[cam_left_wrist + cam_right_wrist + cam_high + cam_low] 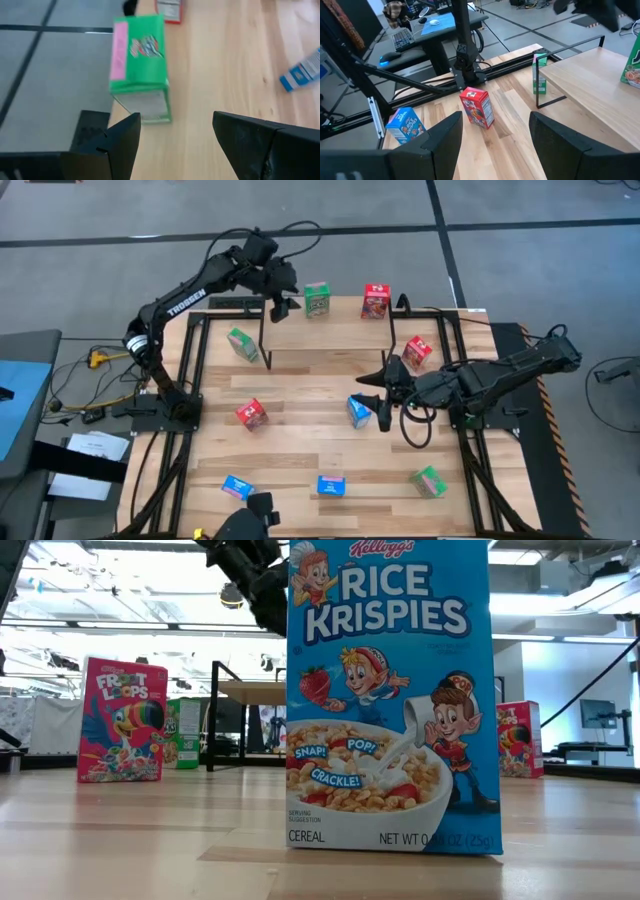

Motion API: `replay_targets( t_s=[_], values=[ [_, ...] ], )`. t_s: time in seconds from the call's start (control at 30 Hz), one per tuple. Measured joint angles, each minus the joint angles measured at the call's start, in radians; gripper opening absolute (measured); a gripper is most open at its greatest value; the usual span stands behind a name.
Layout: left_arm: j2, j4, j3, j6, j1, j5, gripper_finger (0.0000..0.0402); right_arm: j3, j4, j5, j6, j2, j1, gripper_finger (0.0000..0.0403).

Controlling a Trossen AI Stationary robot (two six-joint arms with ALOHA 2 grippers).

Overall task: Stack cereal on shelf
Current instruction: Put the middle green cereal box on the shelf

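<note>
The shelf (330, 340) stands at the table's far middle. A green cereal box (317, 300) and a red one (376, 301) rest on its far edge. My left gripper (283, 305) hovers open just left of the green box (139, 65), which lies ahead of its fingertips and not between them; my left gripper (175, 120) has nothing between its fingers. My right gripper (378, 398) hangs open and empty (495, 117) over the table's right middle, above a blue box (358, 411).
Loose boxes on the table: green (241, 344) left of the shelf, red (416, 352) right of it, red (251, 413), blue (237, 487), blue (331, 485), blue, green (429, 480). The near blue box (390, 690) fills the low view.
</note>
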Motion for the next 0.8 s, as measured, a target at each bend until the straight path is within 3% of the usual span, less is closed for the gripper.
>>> replay_targets(
  t_s=[0.2, 0.53, 0.8],
  values=[
    [-0.001, 0.011, -0.063, 0.060, 0.001, 0.062, 0.0238, 0.000, 0.000, 0.000, 0.000, 0.000, 0.000, 0.0256],
    [0.003, 0.174, -0.171, 0.074, 0.001, 0.045, 0.0238, 0.000, 0.000, 0.000, 0.002, 0.000, 0.000, 0.0256],
    [0.003, 0.248, -0.190, 0.067, 0.001, 0.038, 0.0238, 0.000, 0.000, 0.000, 0.002, 0.000, 0.000, 0.0256]
  ],
)
